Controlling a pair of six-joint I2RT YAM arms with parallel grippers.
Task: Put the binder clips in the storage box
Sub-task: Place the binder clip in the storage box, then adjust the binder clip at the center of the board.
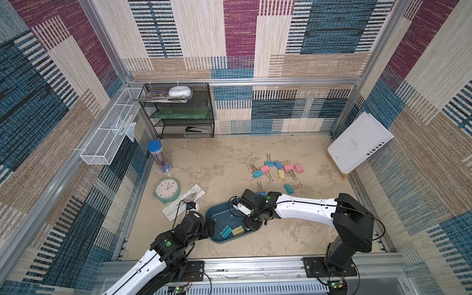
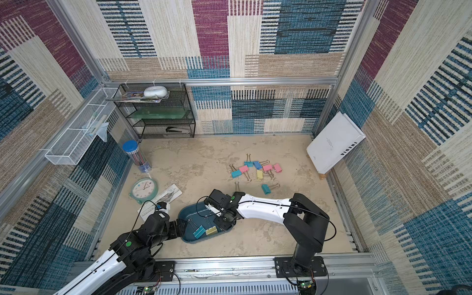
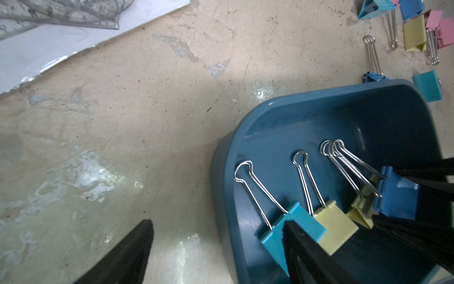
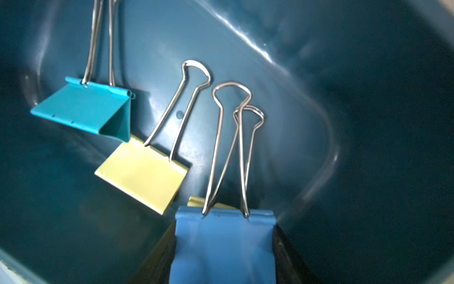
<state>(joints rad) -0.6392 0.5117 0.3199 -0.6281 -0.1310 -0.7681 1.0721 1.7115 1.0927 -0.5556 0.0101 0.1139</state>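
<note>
Looking down in both top views, the box (image 1: 217,217) sits on the table (image 1: 229,158) near the front edge. A teal clip (image 1: 226,232) and a yellow clip (image 1: 238,231) lie side by side at its near end. Loose clips (image 2: 256,169) lie scattered on the table beyond the box, the nearest one right by its rim. The right arm (image 1: 301,207) reaches over the box's far end and its wrist hides the fingers, so the jaws cannot be read there. The left gripper (image 1: 209,228) is at the box's near left rim. In the left wrist view, the left gripper's jaws stand wide and straddle the box wall. One of its fingers (image 3: 127,255) is outside over the table and the other is inside above the teal clip. They hold nothing. Farther along the box floor, the right gripper (image 3: 412,204) clamps a blue clip (image 3: 395,199) that touches a second yellow clip (image 3: 361,214). A stray clip (image 3: 373,76) lies just outside the far rim. In the right wrist view, the blue clip sits pinched between the right gripper's black fingers, low inside the box. Its wire handles point at the box wall.
</note>
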